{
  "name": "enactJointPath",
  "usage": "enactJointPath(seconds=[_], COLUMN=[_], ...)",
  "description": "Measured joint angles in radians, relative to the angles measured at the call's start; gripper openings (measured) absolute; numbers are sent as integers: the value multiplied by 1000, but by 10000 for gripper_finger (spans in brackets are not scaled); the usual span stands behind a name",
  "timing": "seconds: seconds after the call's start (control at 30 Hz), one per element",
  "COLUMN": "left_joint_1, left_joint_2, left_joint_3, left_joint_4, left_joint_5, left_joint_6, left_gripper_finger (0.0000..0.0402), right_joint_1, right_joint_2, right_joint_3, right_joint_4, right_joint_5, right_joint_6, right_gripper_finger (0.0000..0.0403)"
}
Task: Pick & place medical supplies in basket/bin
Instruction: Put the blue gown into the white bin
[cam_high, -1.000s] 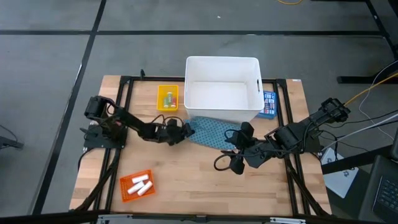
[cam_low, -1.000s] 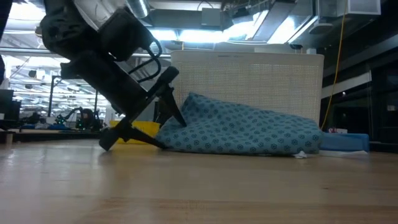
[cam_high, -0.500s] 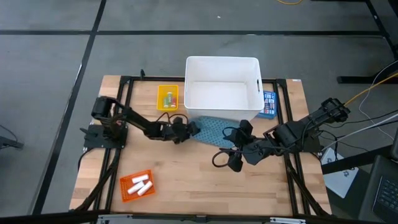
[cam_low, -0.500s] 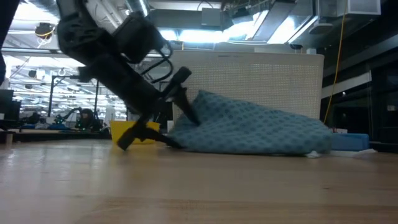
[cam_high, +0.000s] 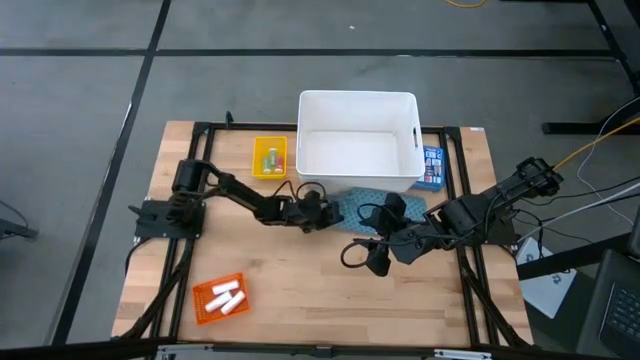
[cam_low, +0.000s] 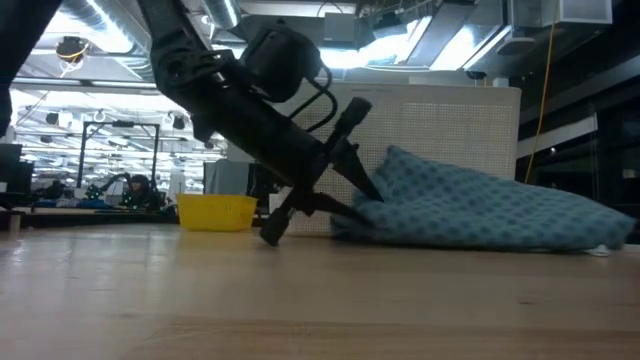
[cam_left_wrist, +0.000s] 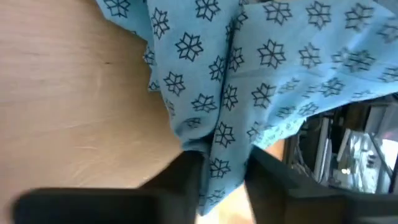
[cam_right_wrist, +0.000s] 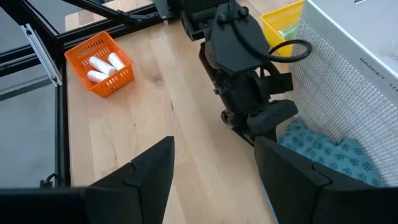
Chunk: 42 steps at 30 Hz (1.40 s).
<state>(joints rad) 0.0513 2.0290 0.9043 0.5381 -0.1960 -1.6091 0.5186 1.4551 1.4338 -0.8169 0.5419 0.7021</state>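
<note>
The teal patterned pouch (cam_high: 358, 208) lies bunched on the table, close against the near wall of the white bin (cam_high: 358, 95). My left gripper (cam_high: 328, 212) reaches in from the left and is shut on the pouch's left end (cam_low: 372, 200). My right gripper (cam_high: 368, 255) hovers open just near of the pouch, pointing left, with nothing between its fingers (cam_right_wrist: 149, 174). White rolls (cam_high: 229, 297) lie in the orange tray (cam_high: 203, 300) at the near left. My left gripper pinches a fold of cloth at the pouch's left end (cam_left_wrist: 217, 165) between its two fingers. The fingers slant down from the table's left. The pouch rests on the table, crumpled, its far side toward the bin.
The yellow tray (cam_high: 269, 170) with a small green piece stands left of the bin. A blue printed box (cam_high: 432, 168) lies at the bin's right. Bare wood stretches across the near middle of the table, between the orange tray and my right arm.
My left gripper has travelled toward the table's right edge, shoving the pouch along the table. The pouch has slid right. The fingers have drawn together on its left end.
</note>
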Motion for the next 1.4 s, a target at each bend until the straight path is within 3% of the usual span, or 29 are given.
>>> enactJointPath(seconds=[0.1, 0.17, 0.57, 0.87, 1.17, 1.4], left_joint_1=[7, 10, -34, -153, -218, -191], left_joint_2=[0, 0, 3, -9, -144, -354], left_joint_3=[0, 0, -5, -3, -3, -3], left_joint_4=[37, 83, 544, 912, 908, 713], left_joint_5=[18, 28, 22, -118, -157, -140], left_joint_6=[30, 57, 119, 189, 352, 516], left_gripper_finger=[33, 12, 3, 2, 2, 2], right_joint_1=[0, 0, 0, 0, 0, 0], right_joint_2=[0, 0, 0, 0, 0, -1], right_joint_3=[0, 0, 0, 0, 0, 2], right_joint_4=[0, 0, 1, 1, 10, 19], right_joint_5=[0, 0, 18, 27, 20, 25], right_joint_6=[-3, -3, -8, -12, -30, -33], right_gripper_finger=[224, 224, 224, 224, 224, 224])
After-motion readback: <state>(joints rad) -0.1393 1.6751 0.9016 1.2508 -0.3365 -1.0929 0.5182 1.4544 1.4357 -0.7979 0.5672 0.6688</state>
